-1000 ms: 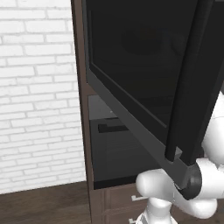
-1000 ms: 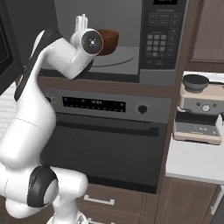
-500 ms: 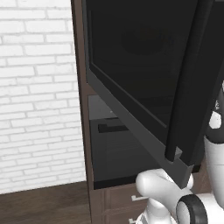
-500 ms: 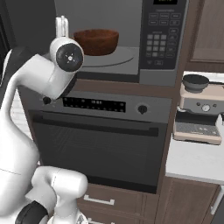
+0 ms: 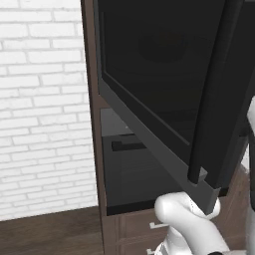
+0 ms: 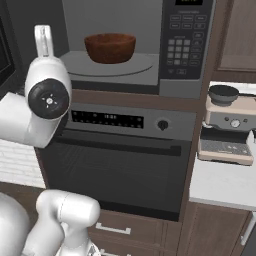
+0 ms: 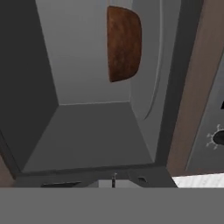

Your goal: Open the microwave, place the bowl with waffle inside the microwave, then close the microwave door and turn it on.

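Note:
The microwave [image 6: 165,87] stands open. Its brown bowl [image 6: 110,47] rests on the round turntable inside, and from here I cannot see the waffle in it. In the rolled hand view the bowl [image 7: 124,43] lies sideways at the top of the grey cavity. The microwave door [image 5: 164,84], dark glass in a grey frame with a dark bar handle [image 5: 214,99], is swung wide out to the left. My gripper [image 6: 44,35] is outside the cavity, left of and below the bowl, pointing up. Its fingertips [image 7: 113,180] sit pressed together with nothing between them.
Below the microwave is the oven with a display, a knob [image 6: 161,125] and a horizontal bar handle. The keypad [image 6: 183,47] runs down the microwave's right side. A coffee machine [image 6: 227,125] stands on the counter at right. A white brick wall [image 5: 45,99] lies left of the cabinetry.
The hand has drawn back out of the microwave, leftward and lower, leaving the bowl on the turntable. Its fingers are still shut.

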Motion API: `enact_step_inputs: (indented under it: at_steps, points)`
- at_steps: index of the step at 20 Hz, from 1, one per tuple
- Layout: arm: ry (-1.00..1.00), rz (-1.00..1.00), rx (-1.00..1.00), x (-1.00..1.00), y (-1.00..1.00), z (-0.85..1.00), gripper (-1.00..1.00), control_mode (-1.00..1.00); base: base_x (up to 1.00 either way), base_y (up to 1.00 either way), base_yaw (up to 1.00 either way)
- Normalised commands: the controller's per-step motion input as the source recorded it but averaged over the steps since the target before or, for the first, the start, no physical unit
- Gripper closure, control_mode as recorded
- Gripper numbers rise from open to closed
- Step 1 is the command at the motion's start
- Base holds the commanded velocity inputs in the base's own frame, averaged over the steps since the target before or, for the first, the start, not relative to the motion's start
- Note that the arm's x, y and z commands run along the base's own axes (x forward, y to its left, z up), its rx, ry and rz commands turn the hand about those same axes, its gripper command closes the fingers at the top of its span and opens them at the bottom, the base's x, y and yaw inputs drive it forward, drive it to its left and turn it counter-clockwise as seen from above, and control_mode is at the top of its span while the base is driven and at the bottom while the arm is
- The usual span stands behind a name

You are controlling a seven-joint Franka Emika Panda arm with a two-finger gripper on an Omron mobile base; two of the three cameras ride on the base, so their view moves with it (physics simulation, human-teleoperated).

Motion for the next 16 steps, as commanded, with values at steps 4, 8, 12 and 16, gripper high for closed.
enact_step_inputs:
  at_steps: [4, 8, 12, 16]
  points:
    - [-0.15, 0.0, -0.02, -1.0, 0.0, 0.0, 1.0, -1.0, 0.0, 0.0, 0.0]
    - [-0.16, 0.0, -0.03, -1.0, 0.02, 0.0, 1.0, -1.0, 0.0, 0.0, 0.0]
    - [-0.16, 0.0, -0.08, -1.0, 0.2, 0.0, 1.0, -1.0, 0.0, 0.0, 0.0]
    - [-0.11, 0.0, -0.13, -1.0, 0.44, -0.01, 1.0, -1.0, 0.0, 0.0, 0.0]
